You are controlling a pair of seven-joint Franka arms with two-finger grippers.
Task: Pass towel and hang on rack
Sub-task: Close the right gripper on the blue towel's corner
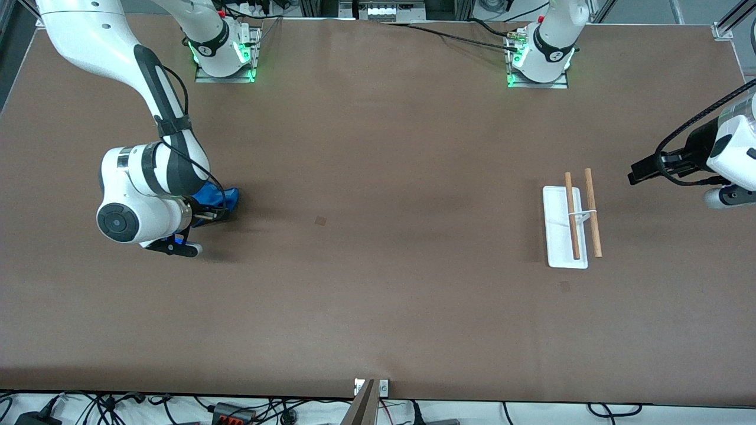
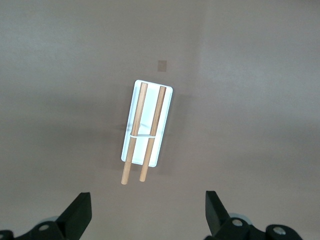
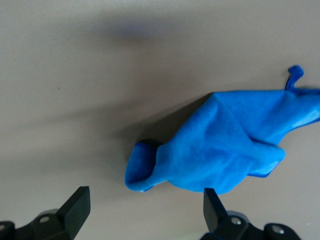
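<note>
The blue towel (image 1: 220,198) lies crumpled on the table toward the right arm's end, partly hidden under that arm's wrist. In the right wrist view the towel (image 3: 220,150) lies just ahead of the right gripper (image 3: 145,210), which is open and empty, low over the table, with one fingertip (image 3: 212,206) at the towel's edge. The right gripper (image 1: 215,213) is mostly hidden in the front view. The rack (image 1: 572,219), a white base with two wooden rods, stands toward the left arm's end. The left gripper (image 2: 147,215) is open and empty, held high beside the rack (image 2: 147,125).
The brown table (image 1: 378,265) has a small dark patch (image 1: 321,220) near its middle. The left arm's hand (image 1: 723,196) shows at the edge of the front view. Cables lie along the table's near edge.
</note>
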